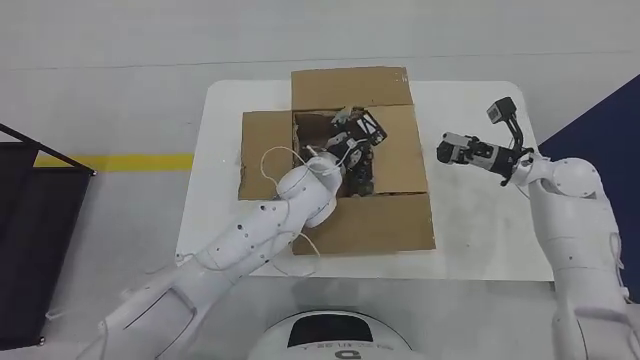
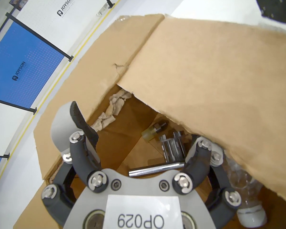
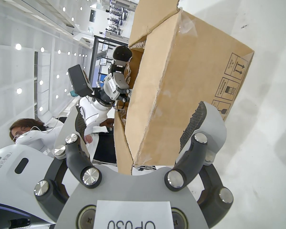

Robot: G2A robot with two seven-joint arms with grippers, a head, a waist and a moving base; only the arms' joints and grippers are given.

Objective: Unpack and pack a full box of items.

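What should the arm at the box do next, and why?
Probably move the left gripper right and push the folded-in right flap up and open. The gripper hangs open and empty at the mouth of the cardboard box, and that flap covers much of the opening.

The brown cardboard box point(image 1: 400, 150) stands open, flaps spread toward 12, 6 and 9 o'clock, but the one at 3 o'clock is folded in over much of the opening. Inside lie a metal rod point(image 2: 156, 169) and a clear bottle point(image 2: 245, 189).
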